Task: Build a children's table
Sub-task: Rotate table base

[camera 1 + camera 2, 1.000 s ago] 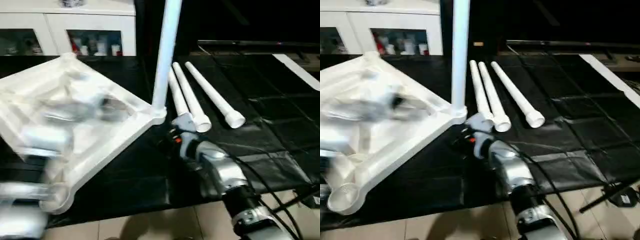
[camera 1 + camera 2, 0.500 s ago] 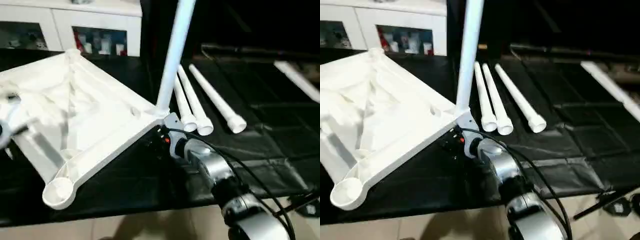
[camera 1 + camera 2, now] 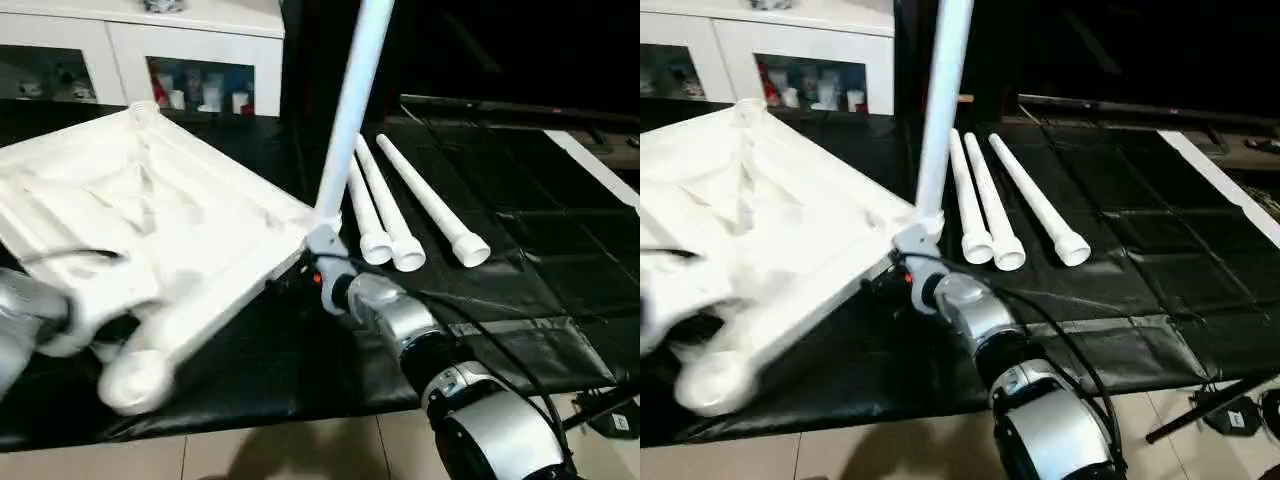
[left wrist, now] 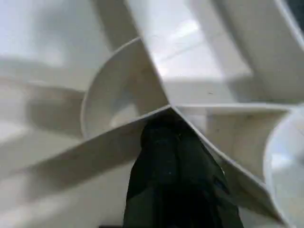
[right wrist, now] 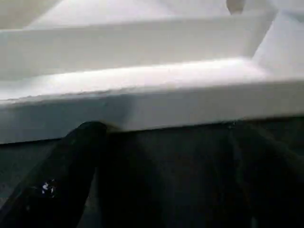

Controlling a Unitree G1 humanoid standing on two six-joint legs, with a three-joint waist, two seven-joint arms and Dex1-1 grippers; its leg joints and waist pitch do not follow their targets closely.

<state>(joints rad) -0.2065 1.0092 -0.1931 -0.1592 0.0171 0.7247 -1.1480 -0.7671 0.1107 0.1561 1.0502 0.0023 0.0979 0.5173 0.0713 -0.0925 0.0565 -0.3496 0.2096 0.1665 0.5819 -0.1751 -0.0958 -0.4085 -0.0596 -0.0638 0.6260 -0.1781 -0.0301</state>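
Tabletop (image 3: pixel 150 215): white plastic, underside up, ribs showing; lies tilted on the black mat (image 3: pixel 520 260), its near-left corner socket (image 3: pixel 130 380) nearest the camera.
Fitted leg (image 3: pixel 352 110): white tube standing upright in the tabletop's right corner socket, running out of the top of the head view.
Loose legs (image 3: pixel 400 205): three white tubes lying side by side on the mat, just right of the fitted leg, wide ends toward the robot.
Left gripper (image 4: pixel 166 137): clenched shut, black fingers pressed together; tips sit against a rib junction on the tabletop underside, beside a round socket. Whether a rib is pinched, cannot tell.
Left arm (image 3: pixel 25 315): silver forearm comes in from the left edge, low, reaching over the tabletop's near-left side.
Right gripper (image 5: pixel 156 142): jaws wide apart, at the tabletop's outer edge wall, down by the mat; holds nothing.
Right arm (image 3: pixel 430 360): forearm stretched forward from lower right, wrist just below the corner with the fitted leg.
Cabinet (image 3: pixel 140 50): white, glass doors, behind.
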